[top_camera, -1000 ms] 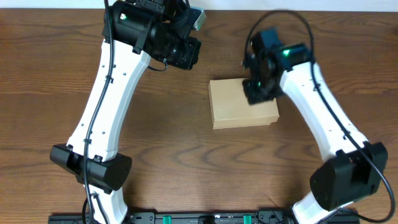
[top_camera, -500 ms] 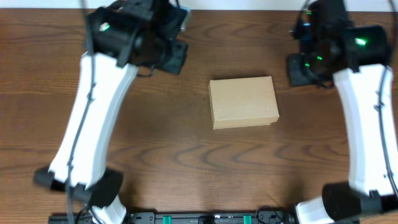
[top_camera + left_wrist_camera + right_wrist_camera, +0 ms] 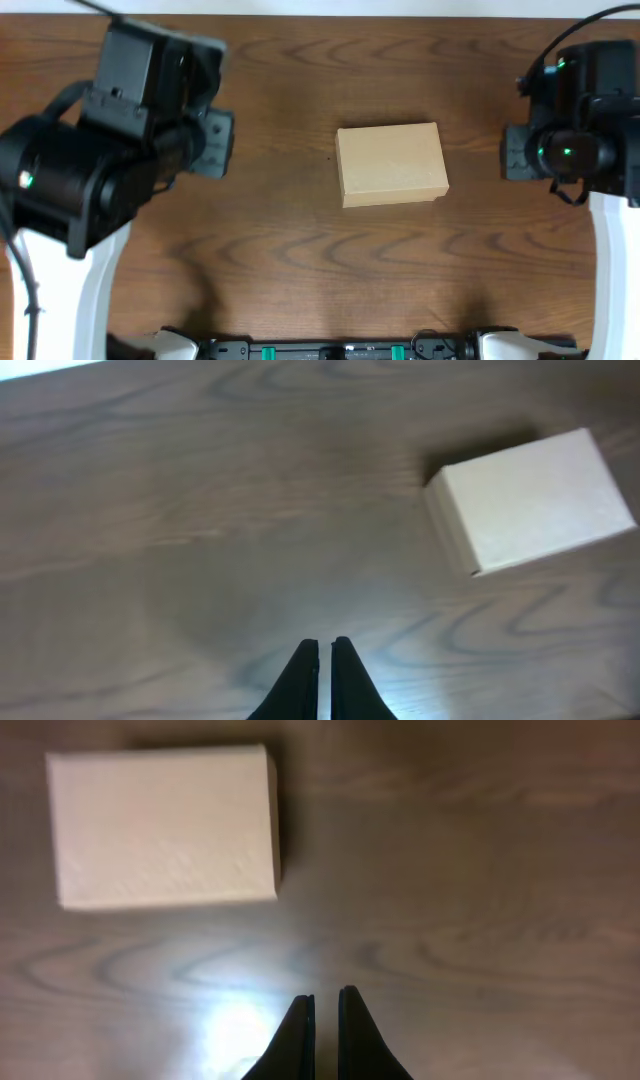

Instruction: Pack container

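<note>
While flat, container (image 3: 390,165) long axis left-right overhead.

- The container (image 3: 391,165): tan cardboard, matt, plain, faintly textured on top.
- The desk (image 3: 300,250): dark brown wood grain, smooth, with a soft sheen where light reflects.
- Arm casings: glossy white and black plastic.
</note>
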`<state>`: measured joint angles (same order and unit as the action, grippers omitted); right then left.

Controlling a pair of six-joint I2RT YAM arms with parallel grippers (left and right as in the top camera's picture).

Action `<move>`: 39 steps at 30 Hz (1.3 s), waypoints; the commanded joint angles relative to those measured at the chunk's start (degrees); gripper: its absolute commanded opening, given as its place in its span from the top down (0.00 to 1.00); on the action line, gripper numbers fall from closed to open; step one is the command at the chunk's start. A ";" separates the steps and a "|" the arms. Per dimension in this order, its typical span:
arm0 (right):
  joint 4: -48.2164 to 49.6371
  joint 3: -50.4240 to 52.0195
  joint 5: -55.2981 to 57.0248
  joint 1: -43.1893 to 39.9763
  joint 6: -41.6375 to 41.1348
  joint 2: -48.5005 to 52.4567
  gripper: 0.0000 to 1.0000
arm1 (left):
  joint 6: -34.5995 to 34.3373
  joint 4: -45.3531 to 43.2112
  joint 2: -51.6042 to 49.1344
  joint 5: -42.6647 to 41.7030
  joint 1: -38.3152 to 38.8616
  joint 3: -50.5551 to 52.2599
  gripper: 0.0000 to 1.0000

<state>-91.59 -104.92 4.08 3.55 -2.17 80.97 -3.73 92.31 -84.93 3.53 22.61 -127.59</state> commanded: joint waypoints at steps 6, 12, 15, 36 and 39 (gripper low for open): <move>0.50 7.91 0.70 -0.52 -0.83 -8.85 0.99 | -8.15 4.00 16.06 6.03 -0.22 17.31 0.94; -0.33 12.31 2.23 -0.50 -2.60 -14.38 0.99 | -12.09 2.97 25.70 6.03 -0.22 29.92 0.94; 1.22 16.37 3.52 -0.48 -2.95 -18.93 0.99 | -14.36 2.73 30.93 5.66 -0.22 36.87 0.94; 19.02 44.87 4.72 -0.48 -11.56 -36.83 0.99 | -18.78 -29.81 47.82 -2.38 -0.20 78.90 0.94; 24.06 48.81 5.38 -0.48 -14.36 -36.81 0.99 | -19.52 -34.77 47.82 -3.13 -0.20 83.82 0.94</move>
<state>-69.19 -58.81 8.67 3.55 -13.30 44.36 -21.91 59.79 -37.32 1.56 22.61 -47.16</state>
